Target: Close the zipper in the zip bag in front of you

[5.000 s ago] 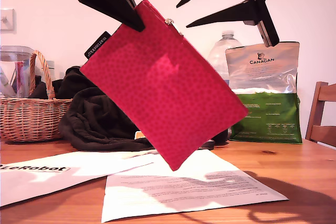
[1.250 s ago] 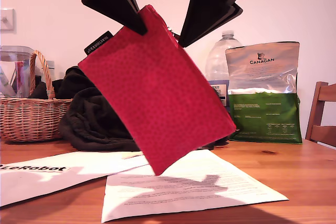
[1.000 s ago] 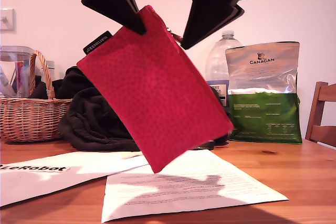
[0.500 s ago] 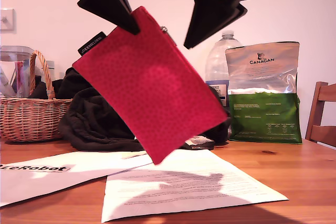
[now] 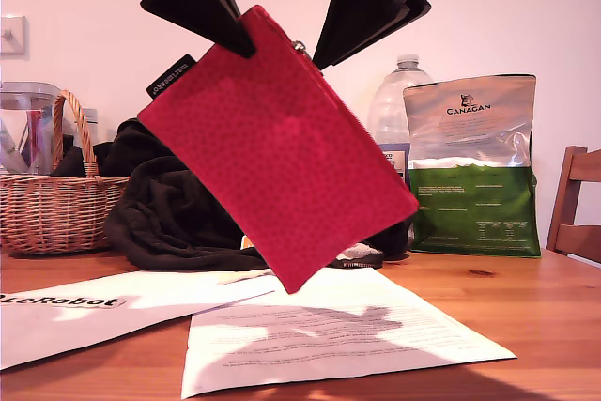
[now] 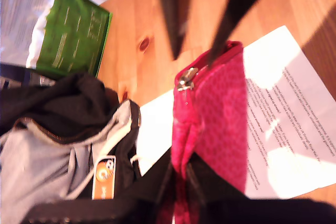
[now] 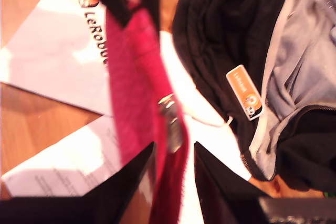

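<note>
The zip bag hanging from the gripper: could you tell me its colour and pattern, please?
The zip bag is pink-red with fine darker dots, clearest in the exterior view.

my first tool [image 5: 240,44] clamped, my second tool [image 5: 320,60] parted

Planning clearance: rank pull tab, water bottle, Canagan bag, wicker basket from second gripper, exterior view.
From my second gripper:
1. Pull tab, at the jaws.
2. Water bottle, exterior view's right.
3. Canagan bag, beyond it.
4. Wicker basket, exterior view's left.
</note>
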